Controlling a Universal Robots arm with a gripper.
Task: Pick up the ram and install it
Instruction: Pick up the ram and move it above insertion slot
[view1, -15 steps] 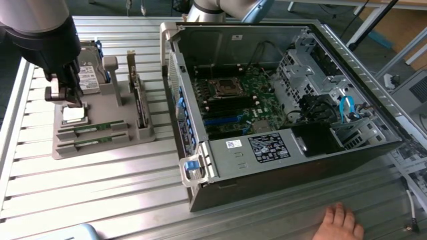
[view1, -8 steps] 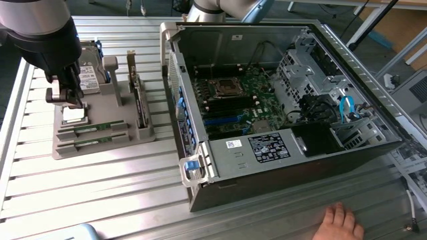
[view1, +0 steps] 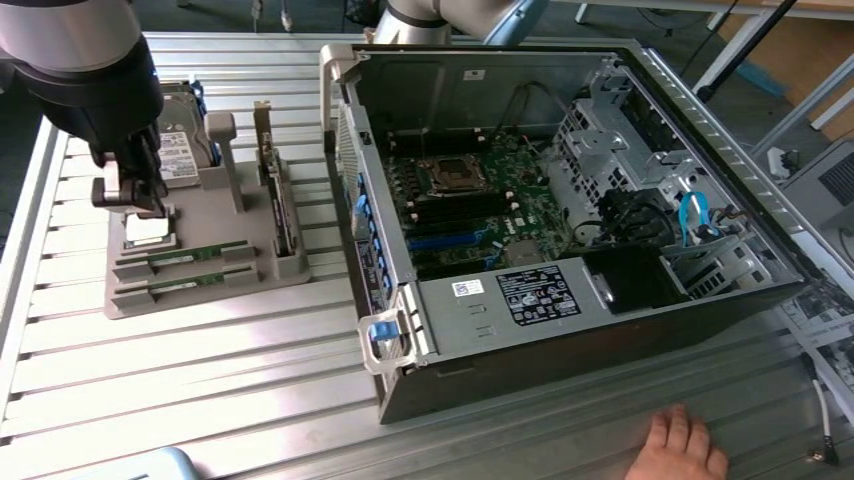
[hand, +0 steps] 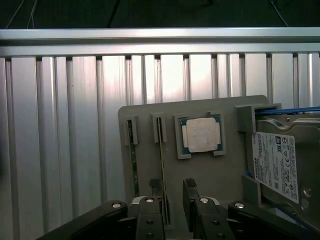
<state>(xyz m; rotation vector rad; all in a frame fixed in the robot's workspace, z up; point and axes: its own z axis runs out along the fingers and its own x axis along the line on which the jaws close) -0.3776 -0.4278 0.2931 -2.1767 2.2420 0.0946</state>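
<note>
Ram: the ram (hand: 161, 150) is lying lengthwise in a slot of the grey tray (hand: 220, 175), untouched, in the slot just beside the processor chip (hand: 201, 135).
Second stick: a matching ram stick (hand: 132, 160) is sitting in the parallel slot on the far side from the chip.
Gripper: the gripper (hand: 172, 200) is hanging above the tray with its two fingers (hand: 189, 187) only partly open, holding nothing; in the wrist view the ram is running down between them, close to one finger.
Other tray parts: a hard drive (hand: 275, 160) is resting beyond the chip, and an expansion card (view1: 274, 200) is standing upright on edge.
Computer case: the case (view1: 467, 350) is lying open on the slatted metal table (view1: 200, 380) at the exterior view's right of the tray, exposing the motherboard (view1: 467, 200).
Person: a hand (view1: 683, 445) is resting on the table near the case.
</note>
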